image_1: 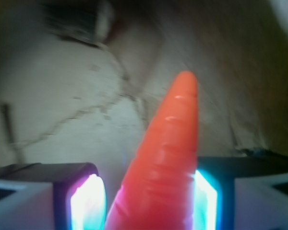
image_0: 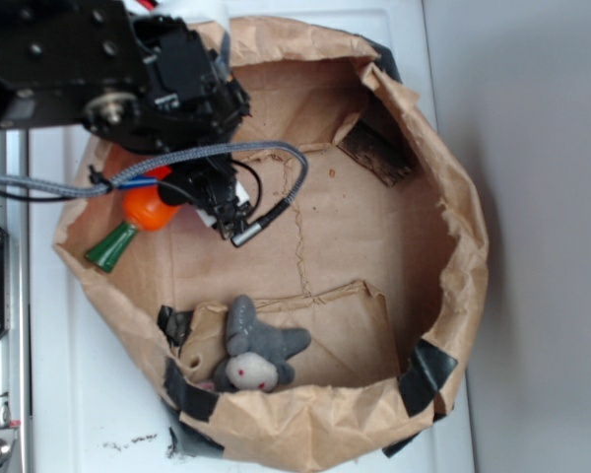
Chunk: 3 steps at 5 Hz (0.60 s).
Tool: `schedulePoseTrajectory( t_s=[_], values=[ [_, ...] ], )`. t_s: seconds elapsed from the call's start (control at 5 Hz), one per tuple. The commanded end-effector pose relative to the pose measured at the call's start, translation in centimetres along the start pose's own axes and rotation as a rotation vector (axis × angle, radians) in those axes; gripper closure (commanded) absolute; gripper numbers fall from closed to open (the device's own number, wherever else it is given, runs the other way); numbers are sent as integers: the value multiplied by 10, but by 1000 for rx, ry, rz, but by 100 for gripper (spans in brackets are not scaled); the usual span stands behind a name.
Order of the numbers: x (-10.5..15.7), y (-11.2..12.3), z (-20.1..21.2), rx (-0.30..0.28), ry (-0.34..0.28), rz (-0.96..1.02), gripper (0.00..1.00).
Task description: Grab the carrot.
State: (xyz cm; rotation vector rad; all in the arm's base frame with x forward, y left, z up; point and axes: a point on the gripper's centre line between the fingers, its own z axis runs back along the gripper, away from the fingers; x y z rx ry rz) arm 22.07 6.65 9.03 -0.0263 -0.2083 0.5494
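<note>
The carrot (image_0: 146, 208) is bright orange with a dark-green stem (image_0: 109, 247). It sits at the left inside wall of the brown paper bag (image_0: 453, 207), its stem pointing down-left toward the rim. My gripper (image_0: 192, 197) is right over it, and the black arm hides the carrot's tapered end. In the wrist view the carrot (image_1: 169, 148) stands between my two lit pads (image_1: 89, 203), its tip pointing away over the bag floor. The right pad presses its side and the left pad meets it low down. The gripper (image_1: 149, 201) is shut on it.
A small grey plush animal (image_0: 256, 353) with a white face lies at the bag's near wall on a folded flap. Black tape patches (image_0: 428, 370) mark the crumpled rim. A dark patch (image_0: 374, 153) is on the far wall. A white surface (image_0: 108, 414) lies under the bag.
</note>
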Motion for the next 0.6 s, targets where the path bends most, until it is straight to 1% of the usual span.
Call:
schedulePoseTrajectory(
  t_s=[0.0,0.2,0.4],
  values=[
    [29,-22,72,-153,-113,-215,100],
    [32,-22,77,-161,-114,-263,100],
    [32,-22,77,-161,-114,-263,0]
  ],
)
